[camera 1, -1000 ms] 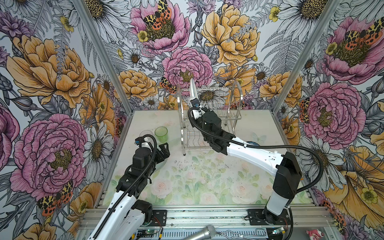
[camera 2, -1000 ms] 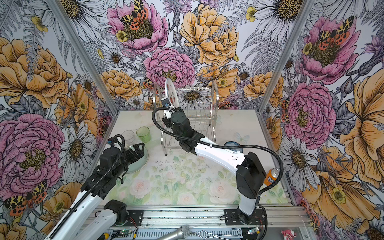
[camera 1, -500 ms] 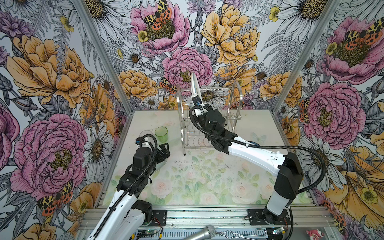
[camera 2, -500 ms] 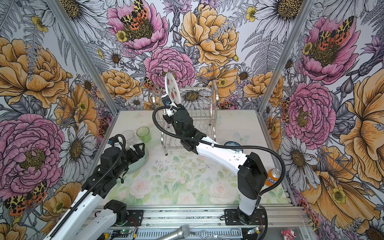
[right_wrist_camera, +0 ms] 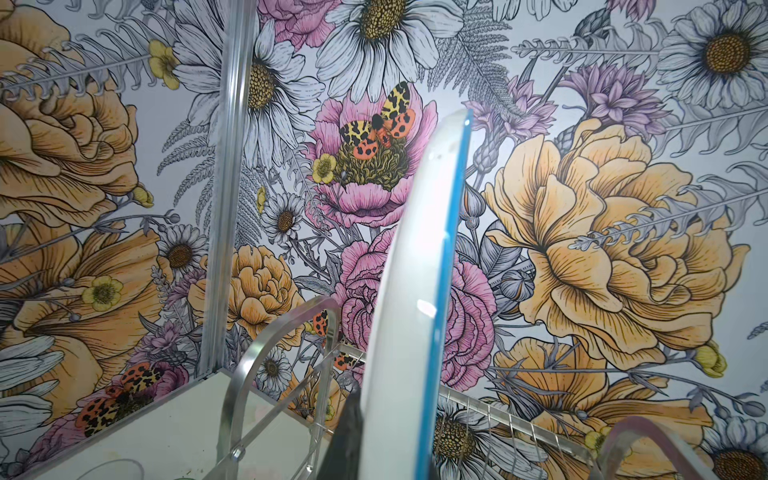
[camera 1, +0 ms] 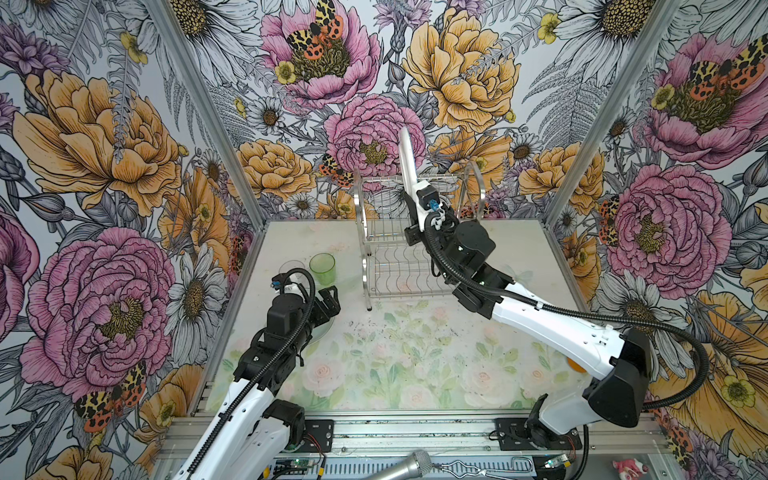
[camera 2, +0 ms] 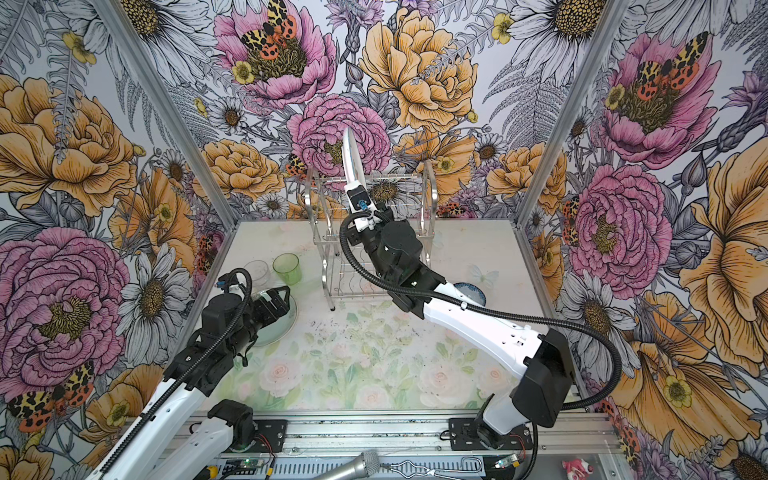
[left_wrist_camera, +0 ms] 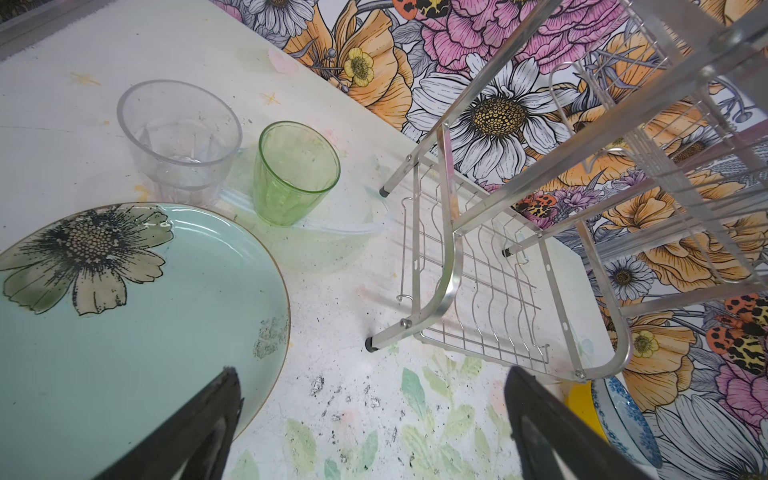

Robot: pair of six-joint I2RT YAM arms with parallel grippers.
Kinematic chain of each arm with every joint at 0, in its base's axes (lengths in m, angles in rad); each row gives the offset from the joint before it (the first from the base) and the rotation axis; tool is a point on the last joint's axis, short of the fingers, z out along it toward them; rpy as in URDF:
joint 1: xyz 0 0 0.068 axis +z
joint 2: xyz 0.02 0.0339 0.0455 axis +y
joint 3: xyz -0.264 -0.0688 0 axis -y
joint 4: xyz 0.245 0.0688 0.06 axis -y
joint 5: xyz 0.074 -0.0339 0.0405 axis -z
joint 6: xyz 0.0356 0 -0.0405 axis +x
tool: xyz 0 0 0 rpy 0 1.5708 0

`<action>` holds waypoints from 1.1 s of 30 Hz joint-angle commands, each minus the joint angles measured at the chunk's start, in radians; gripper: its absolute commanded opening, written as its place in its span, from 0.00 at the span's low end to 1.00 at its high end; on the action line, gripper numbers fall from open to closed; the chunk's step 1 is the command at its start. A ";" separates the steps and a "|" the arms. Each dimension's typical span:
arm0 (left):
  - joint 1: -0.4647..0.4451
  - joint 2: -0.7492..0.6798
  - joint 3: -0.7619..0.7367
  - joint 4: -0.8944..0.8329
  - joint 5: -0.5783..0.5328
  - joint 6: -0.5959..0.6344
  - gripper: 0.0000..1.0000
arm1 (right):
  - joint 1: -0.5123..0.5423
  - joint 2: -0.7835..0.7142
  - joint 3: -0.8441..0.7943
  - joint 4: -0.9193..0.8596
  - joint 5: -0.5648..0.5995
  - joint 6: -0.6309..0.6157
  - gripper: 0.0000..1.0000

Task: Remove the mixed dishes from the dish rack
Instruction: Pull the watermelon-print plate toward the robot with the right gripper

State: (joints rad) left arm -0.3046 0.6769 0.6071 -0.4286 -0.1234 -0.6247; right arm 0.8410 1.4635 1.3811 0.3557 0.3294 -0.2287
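Observation:
My right gripper (camera 1: 414, 197) is shut on the lower rim of a white plate with a blue edge (camera 1: 406, 160) (right_wrist_camera: 415, 291). It holds the plate upright and edge-on above the top tier of the dish rack (camera 1: 376, 249) (camera 2: 328, 257), whose wire shelves show nothing on them. My left gripper (camera 1: 329, 296) (left_wrist_camera: 372, 376) stands open and holds nothing, over the edge of the pale green plate (left_wrist_camera: 145, 332) (camera 2: 287, 322) that lies flat on the table. A green tumbler (camera 1: 322, 268) (left_wrist_camera: 291, 174) and a clear glass (camera 1: 291, 268) (left_wrist_camera: 178, 137) stand upright behind that plate.
A blue-and-white bowl (camera 2: 471, 293) (left_wrist_camera: 623, 415) lies right of the rack, with yellow showing below its rim. A bit of the orange can (camera 1: 575, 365) shows behind my right arm. Flowered walls close in the back and both sides.
My right gripper has lifted the white plate higher above the rack and turned it more edge-on to the top views. The left arm has stayed still.

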 commanded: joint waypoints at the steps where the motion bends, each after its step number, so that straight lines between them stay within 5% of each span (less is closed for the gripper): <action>1: -0.002 0.005 0.006 0.008 0.007 0.013 0.99 | 0.012 -0.105 -0.017 0.106 -0.079 0.045 0.00; 33: -0.004 -0.026 0.020 -0.030 -0.007 0.006 0.99 | 0.154 -0.276 -0.204 0.012 -0.238 0.071 0.00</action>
State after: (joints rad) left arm -0.3046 0.6636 0.6075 -0.4484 -0.1238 -0.6250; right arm 0.9890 1.2484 1.1622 0.2428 0.1112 -0.1574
